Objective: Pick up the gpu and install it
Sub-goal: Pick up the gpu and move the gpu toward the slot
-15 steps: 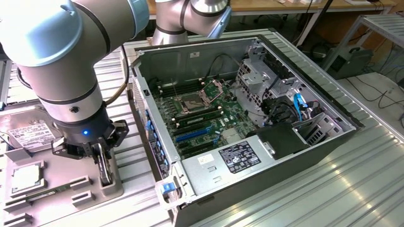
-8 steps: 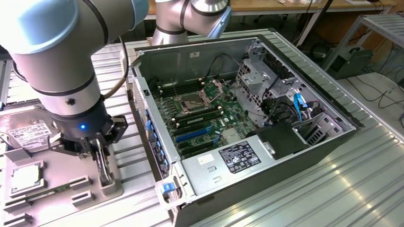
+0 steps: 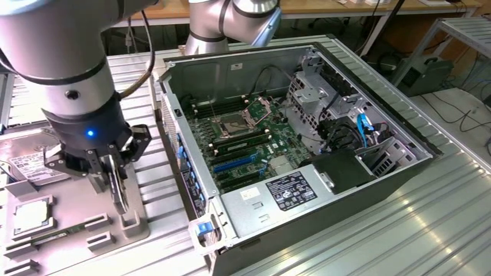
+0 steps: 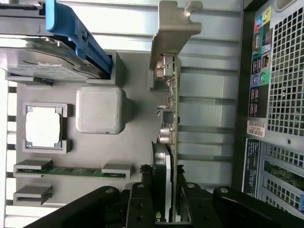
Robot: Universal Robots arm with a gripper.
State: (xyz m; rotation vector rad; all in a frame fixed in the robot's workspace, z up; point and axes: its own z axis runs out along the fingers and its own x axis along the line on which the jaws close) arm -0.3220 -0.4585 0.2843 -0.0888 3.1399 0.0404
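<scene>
The gripper [image 3: 111, 181] clasps the gpu [image 4: 172, 109] upright, the tray [image 4: 135, 142] beneath it holding cpu [image 4: 43, 127], memory stick [image 4: 71, 170] and drive [image 4: 42, 66].

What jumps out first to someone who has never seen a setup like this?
The big open computer case in the middle, its green motherboard laid bare. At the exterior view's left, below a blue light on the arm, the end effector grips the gpu edge-on, upright over a grey parts tray.
</scene>
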